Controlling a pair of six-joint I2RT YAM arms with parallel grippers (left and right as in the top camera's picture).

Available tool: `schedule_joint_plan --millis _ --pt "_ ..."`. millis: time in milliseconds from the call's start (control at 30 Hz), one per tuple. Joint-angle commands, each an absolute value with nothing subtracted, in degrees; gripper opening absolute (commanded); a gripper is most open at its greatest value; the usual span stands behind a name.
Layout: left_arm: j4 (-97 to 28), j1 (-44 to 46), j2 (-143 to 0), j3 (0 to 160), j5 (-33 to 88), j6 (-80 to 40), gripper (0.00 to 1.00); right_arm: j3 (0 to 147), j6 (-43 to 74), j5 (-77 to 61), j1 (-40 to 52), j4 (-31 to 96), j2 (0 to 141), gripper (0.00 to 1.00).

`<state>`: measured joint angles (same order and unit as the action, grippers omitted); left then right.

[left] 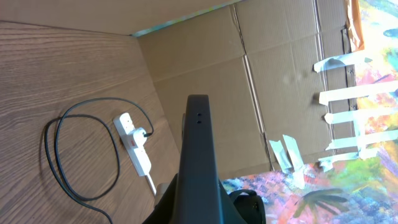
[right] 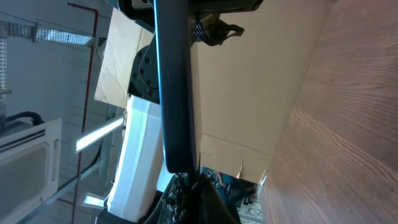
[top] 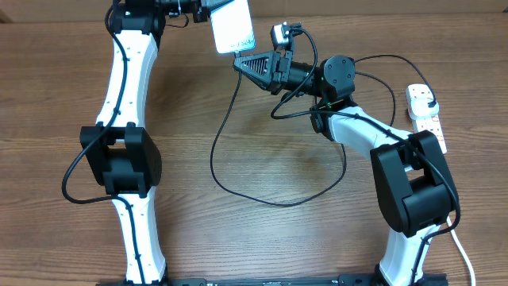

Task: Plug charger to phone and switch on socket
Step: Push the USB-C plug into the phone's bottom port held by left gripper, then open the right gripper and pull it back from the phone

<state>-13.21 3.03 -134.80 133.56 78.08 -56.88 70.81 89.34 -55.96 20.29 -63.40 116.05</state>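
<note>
Phone (top: 232, 28) pinched in L end effector (top: 206, 9), R end effector (top: 238, 62) pinching charger (top: 213, 155) tip, plug (top: 426, 98) in socket (top: 433, 125) outlet

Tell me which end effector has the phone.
The left end effector, at the top of the overhead view, grips the phone; the right end effector holds only the charger.

Overhead looks down, wrist views close, sharing phone (top: 232, 28)

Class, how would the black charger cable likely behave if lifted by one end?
Probably floppy: the charger cable lies in loose loops, so it would sag. Likely light, being thin. Its plug sits in the socket, so pulling might drag that.
</note>
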Motion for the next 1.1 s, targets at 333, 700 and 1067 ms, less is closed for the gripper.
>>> schedule_joint_plan --millis 333,700,1067 --pt "-14.50 -0.67 -133.75 134.08 79.09 -55.29 0.04 71.48 90.00 -56.55 18.87 -65.87 116.33 1.00" --pt "-17.98 -4.95 -133.75 134.08 83.68 -53.74 0.04 71.48 68.38 -56.01 14.28 -20.47 116.33 1.00" --pt "-25.45 -4.91 -133.75 134.08 82.91 -43.29 0.04 71.48 40.29 -38.74 6.35 27.46 111.83 1.00"
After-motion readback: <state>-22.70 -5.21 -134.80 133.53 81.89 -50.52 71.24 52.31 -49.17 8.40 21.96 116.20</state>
